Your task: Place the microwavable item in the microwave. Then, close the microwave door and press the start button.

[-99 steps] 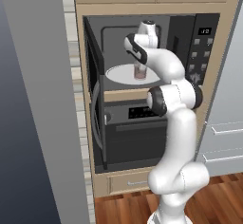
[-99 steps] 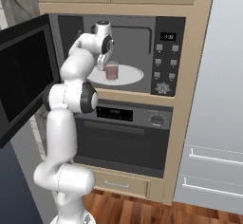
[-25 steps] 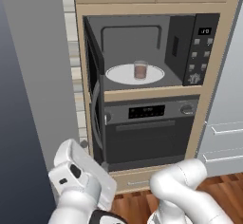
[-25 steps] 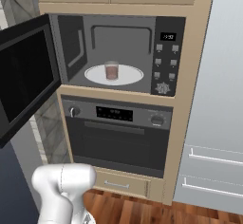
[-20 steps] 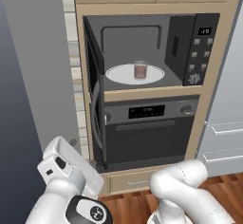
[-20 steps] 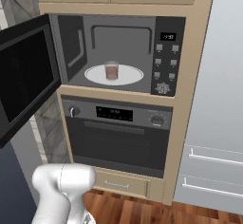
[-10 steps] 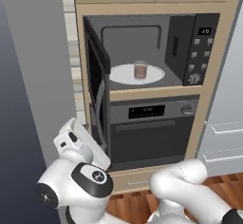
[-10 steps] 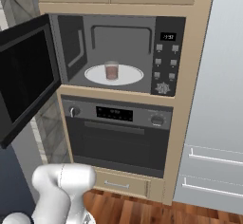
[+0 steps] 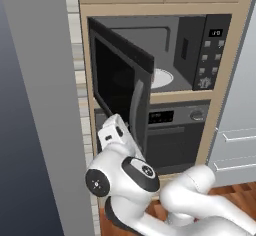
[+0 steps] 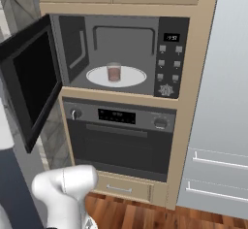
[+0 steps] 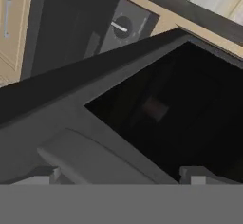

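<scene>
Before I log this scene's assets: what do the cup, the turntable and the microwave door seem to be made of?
The cup looks like translucent pinkish-brown plastic or glass, since the white shows through it. The turntable is glossy white, perhaps ceramic or glass. The microwave door seems matte dark grey metal or plastic around a black glass-like window.

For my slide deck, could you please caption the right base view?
Tumbler cup sits on the microwave turntable, with the microwave door swung partly open at left.
</scene>
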